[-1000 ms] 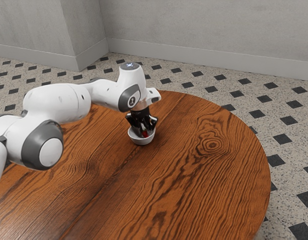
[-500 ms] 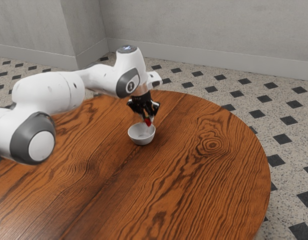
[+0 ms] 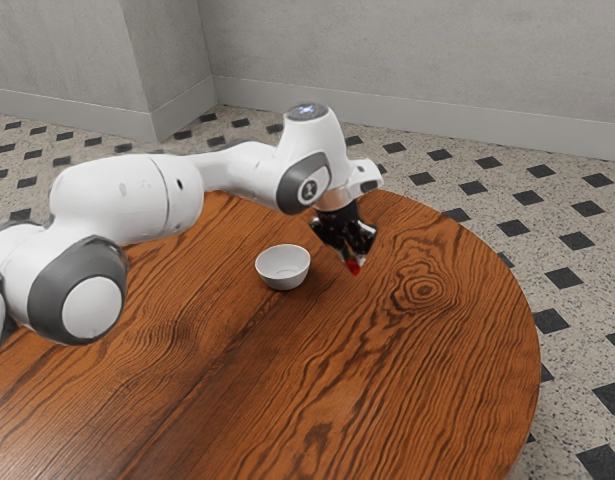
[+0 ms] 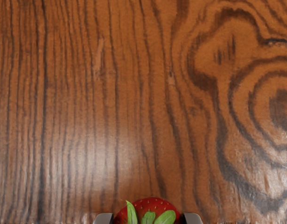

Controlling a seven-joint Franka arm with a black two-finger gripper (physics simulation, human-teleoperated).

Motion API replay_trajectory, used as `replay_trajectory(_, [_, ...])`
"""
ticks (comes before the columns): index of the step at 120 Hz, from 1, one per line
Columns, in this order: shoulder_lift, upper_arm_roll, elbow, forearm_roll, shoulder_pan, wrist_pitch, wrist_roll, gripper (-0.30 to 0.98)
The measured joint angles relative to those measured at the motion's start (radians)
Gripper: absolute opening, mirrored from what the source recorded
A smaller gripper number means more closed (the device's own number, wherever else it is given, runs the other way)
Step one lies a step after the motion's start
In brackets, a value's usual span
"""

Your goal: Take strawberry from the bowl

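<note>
My black gripper (image 3: 353,262) hangs over the table on the exterior view's right of the white bowl, shut on the red strawberry (image 3: 354,268). In the wrist view the strawberry (image 4: 152,204), red with green leaves, is between the two fingertips of the gripper (image 4: 149,219), one touching each side. The bowl (image 3: 283,279) stands upright on the table, and its visible inside holds nothing.
The round wooden table (image 3: 227,400) extends around the bowl, its curved edge toward the exterior view's right. Beyond it lie the tiled floor (image 3: 577,235) and a grey wall (image 3: 407,60).
From inside the bowl, my gripper has risen with the strawberry and then moved toward the exterior view's right, away from above the bowl. The bowl has stayed in place.
</note>
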Motion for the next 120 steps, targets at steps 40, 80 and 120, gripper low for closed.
replay_trajectory(40, [0.019,-0.004,-0.001,-0.003,-0.017,0.010,0.004,0.46])
replay_trajectory(80, [-0.301,-0.005,-0.104,0.050,-0.030,-0.135,0.010,0.64])
replay_trajectory(120, [-0.416,-0.014,-0.079,0.058,-0.030,-0.349,0.013,0.68])
